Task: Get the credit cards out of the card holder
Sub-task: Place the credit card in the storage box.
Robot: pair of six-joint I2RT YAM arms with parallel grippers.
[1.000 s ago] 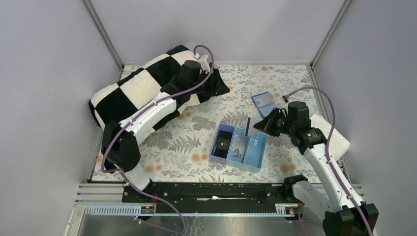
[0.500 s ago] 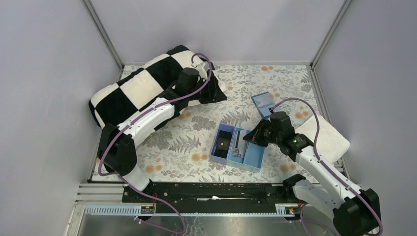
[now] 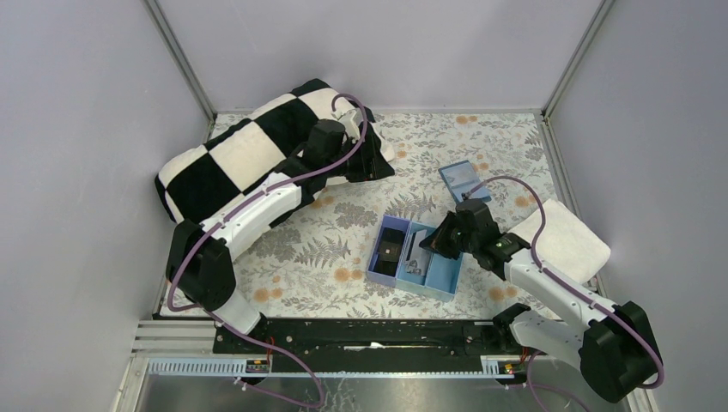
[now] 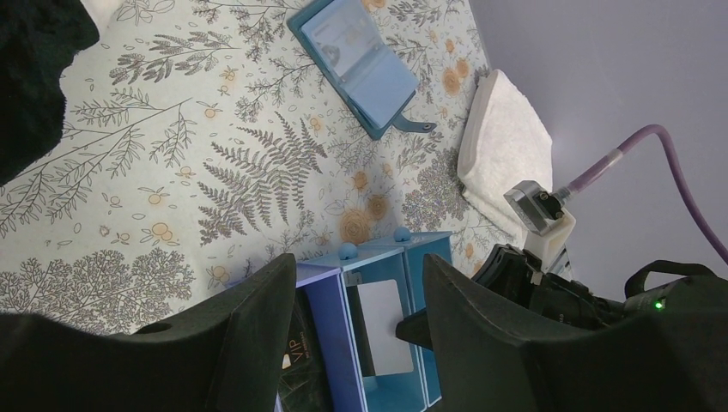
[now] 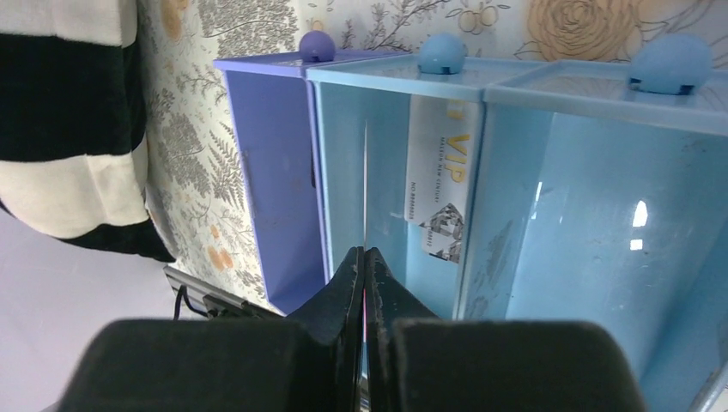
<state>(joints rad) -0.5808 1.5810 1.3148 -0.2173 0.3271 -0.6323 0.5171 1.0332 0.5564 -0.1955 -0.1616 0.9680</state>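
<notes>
A light-blue plastic tray (image 3: 442, 279) with three compartments in a row, the left one purple-blue, sits on a pale tablecloth printed with ferns and flowers (image 3: 309, 249), a little beyond the arm bases.

The right gripper (image 3: 432, 243) reaches over the tray from its right side. In the right wrist view its two black fingers are clenched on a thin pale credit card (image 5: 364, 180), seen edge-on and standing upright over the tray's middle compartment. A second pale credit card printed "VIP" (image 5: 440, 184) lies against that compartment's right wall. A dark flat item (image 3: 392, 249) fills the tray's purple compartment.

Right of the tray, near but apart from it, lies a folded white towel (image 3: 567, 245).

Beyond the tray's right end, well apart from it, the small blue-teal card holder (image 3: 463, 180) lies opened flat on the cloth. The left wrist view shows its two panels with clear pockets and a small strap sticking out; whether cards sit in the pockets cannot be told.

Far beyond the tray to its left rests a large black-and-white checked cushion (image 3: 240, 154). The left gripper (image 3: 371, 161) hovers at the cushion's right end, its black fingers spread wide and holding nothing.
</notes>
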